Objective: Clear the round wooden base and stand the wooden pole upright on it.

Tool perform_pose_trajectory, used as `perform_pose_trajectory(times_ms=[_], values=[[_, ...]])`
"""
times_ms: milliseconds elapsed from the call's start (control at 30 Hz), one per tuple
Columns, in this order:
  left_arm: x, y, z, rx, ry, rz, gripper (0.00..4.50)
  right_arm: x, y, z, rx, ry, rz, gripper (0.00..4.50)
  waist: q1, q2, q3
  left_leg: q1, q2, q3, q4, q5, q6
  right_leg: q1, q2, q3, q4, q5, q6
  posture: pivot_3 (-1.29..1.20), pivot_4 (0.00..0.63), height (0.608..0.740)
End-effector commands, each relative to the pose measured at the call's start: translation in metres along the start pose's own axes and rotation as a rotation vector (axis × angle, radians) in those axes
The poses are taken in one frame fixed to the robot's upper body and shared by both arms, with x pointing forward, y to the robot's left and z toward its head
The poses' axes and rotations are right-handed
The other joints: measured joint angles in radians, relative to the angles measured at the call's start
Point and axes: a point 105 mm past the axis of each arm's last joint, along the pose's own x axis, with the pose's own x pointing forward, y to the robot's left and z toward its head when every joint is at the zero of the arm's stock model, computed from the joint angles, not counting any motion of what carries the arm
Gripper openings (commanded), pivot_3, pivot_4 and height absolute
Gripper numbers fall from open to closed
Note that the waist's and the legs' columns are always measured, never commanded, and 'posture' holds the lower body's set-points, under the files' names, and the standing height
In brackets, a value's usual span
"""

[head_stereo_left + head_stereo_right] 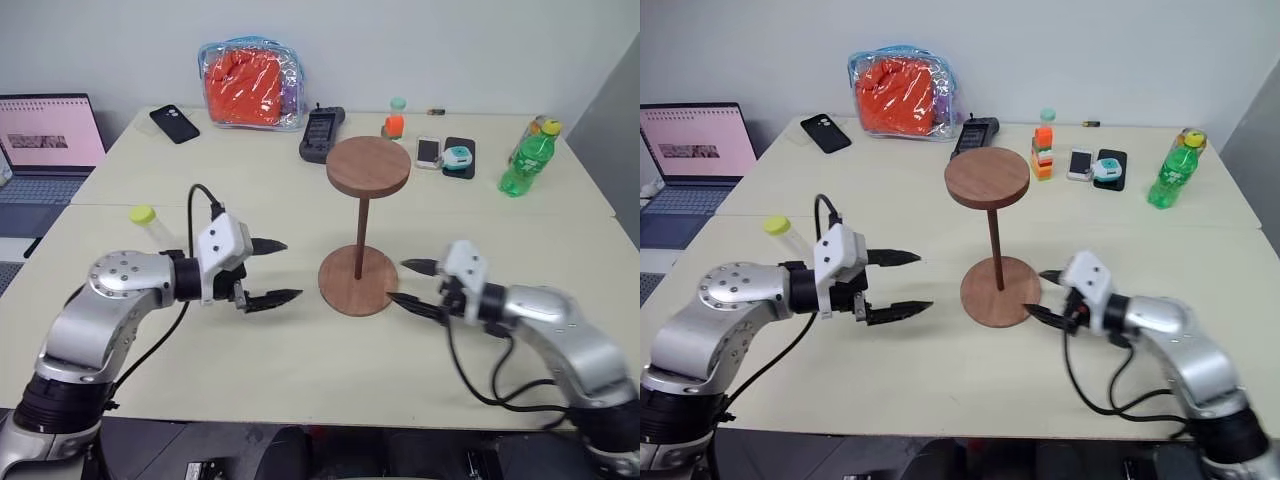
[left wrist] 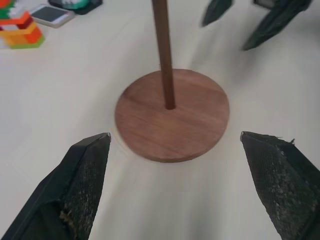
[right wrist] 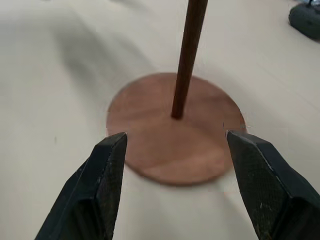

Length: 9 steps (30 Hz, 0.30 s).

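Standing upright on the round wooden base (image 1: 357, 281) mid-table, the wooden pole (image 1: 362, 232) carries its disc on top. Left wrist view: left gripper (image 2: 175, 150) spread wide, empty. Right wrist view: right gripper (image 3: 175, 145) parted, empty, just beside the base.

Cream table (image 1: 300, 370); round wooden base (image 1: 356, 281), laptop (image 1: 45, 150), perhaps phones (image 1: 175, 123)

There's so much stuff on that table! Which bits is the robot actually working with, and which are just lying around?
Part of the job:
- round wooden base
- wooden pole, standing upright in the base, disc on top

Just lying about:
- laptop
- black phone
- clear bag with orange contents
- green bottle
- yellow-capped tube
- stacked coloured blocks
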Motion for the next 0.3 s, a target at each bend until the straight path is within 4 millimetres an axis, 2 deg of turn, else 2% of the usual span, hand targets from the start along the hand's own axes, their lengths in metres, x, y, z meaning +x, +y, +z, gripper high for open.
perform_pose_trajectory(times_ms=[33, 133, 300], values=[[-0.017, 0.004, -0.003, 0.048, 0.063, 0.017, 4.35, -0.045, -0.008, 0.016, -0.058, 0.028, -0.008, 3.26, 0.000, 0.000, 0.000, 0.000, 0.000, 0.000, 0.000, 0.000, 0.000, 0.000, 0.000, 0.000, 0.000, 0.000, 0.000, 0.00, 0.150, 0.740], [-0.023, 0.007, -0.010, 0.048, 0.089, 0.020, 4.35, -0.076, -0.025, 0.012, -0.051, 0.084, -0.101, 3.26, 0.003, 0.000, 0.001, 0.000, 0.000, 0.000, -0.001, 0.000, 0.000, 0.000, 0.000, 0.000, 0.000, -0.001, -0.001, 0.00, 0.150, 0.740], [-0.022, 0.010, -0.012, 0.051, 0.079, 0.015, 4.35, -0.094, -0.037, 0.012, -0.065, 0.114, -0.169, 3.26, 0.003, -0.002, 0.001, 0.002, 0.000, 0.000, 0.000, 0.000, 0.000, 0.003, 0.000, -0.001, -0.001, -0.001, -0.001, 0.00, 0.150, 0.740]])
